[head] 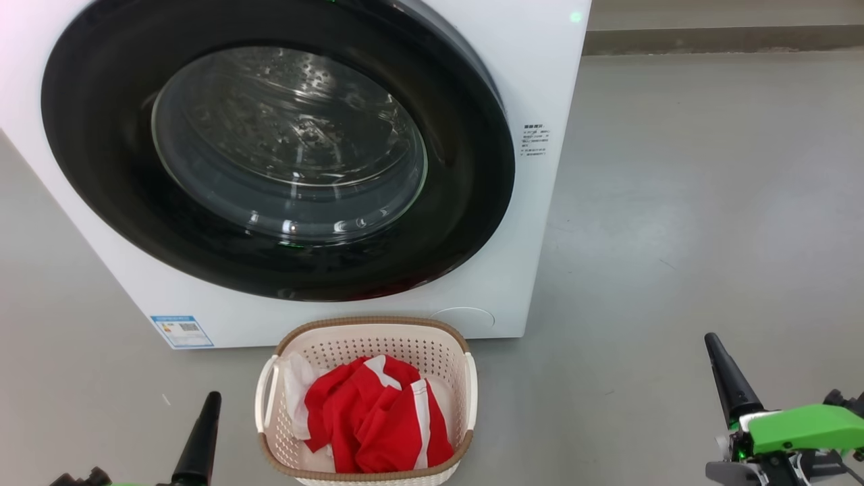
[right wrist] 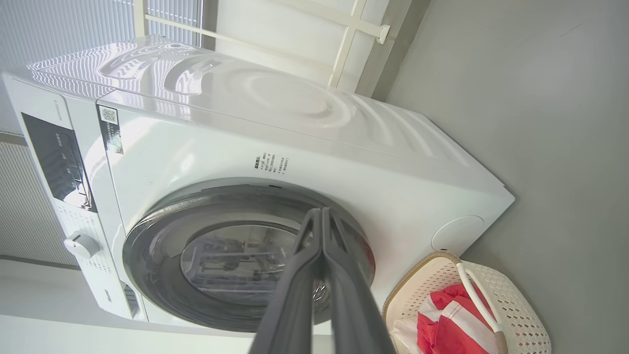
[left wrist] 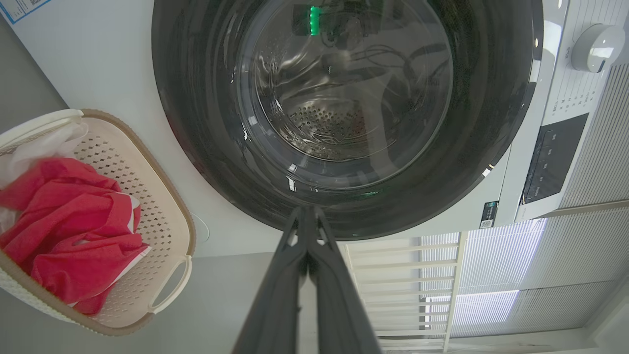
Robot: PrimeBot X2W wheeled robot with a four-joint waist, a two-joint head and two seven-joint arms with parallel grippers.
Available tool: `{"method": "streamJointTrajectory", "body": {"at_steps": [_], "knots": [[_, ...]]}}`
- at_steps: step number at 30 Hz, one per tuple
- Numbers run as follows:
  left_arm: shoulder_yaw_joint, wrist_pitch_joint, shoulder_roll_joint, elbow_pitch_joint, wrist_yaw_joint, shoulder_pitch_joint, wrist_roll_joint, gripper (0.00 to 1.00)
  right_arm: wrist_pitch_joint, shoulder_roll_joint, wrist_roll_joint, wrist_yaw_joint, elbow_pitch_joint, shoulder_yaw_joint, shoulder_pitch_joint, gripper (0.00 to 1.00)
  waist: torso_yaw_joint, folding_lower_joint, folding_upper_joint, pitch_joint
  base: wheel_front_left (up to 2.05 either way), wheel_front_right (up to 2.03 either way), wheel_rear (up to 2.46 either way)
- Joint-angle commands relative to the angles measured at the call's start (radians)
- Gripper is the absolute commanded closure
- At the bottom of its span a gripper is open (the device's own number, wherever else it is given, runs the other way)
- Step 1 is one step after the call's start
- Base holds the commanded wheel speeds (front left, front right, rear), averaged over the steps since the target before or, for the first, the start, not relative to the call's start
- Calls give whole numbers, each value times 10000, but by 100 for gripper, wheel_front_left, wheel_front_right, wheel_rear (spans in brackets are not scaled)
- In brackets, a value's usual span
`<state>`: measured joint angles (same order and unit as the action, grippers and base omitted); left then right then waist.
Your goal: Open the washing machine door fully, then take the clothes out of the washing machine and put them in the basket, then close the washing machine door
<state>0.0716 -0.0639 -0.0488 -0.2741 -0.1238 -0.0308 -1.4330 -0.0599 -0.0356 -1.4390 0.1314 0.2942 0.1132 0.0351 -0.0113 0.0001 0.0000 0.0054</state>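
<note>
The washing machine door (head: 270,155), top cut off, sat shut, the clothes (head: 374,415) in the basket (head: 368,322) before the washing machine (head: 540,67). Its blue label (head: 182,331) was unreadable. On the left gripper (left wrist: 307,212) and right gripper (right wrist: 322,212), fingers were pressed together.

One washing machine (head: 540,67), one round door (head: 94,135), one basket (head: 368,322). One heap of red and white clothes (head: 378,418); how many pieces cannot be told. One left gripper (head: 212,401) and one right gripper (head: 712,344), two in all

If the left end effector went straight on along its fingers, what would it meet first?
Probably the washing machine door, on its black ring ahead of the left end effector; depth is unclear.
</note>
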Motion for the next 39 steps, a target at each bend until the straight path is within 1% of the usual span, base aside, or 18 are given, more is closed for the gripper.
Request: {"method": "streamJointTrajectory", "body": {"at_steps": [1,14,39], "knots": [[349,-116,-85,267,-62,-519,-374,100,-108,-171,-348,-6,-339,-139,563,100,15,0,0,-3,0,0,0],[424,-486,-16,291,-69,-765,-1717,100,-496,-177,-1688,-7,-493,-31,720,100,111,0,0,-22,0,0,0],[424,-495,-14,292,-69,-772,-1754,100,-518,-167,-1711,-7,-496,-13,726,100,113,0,0,-23,0,0,0]]}}
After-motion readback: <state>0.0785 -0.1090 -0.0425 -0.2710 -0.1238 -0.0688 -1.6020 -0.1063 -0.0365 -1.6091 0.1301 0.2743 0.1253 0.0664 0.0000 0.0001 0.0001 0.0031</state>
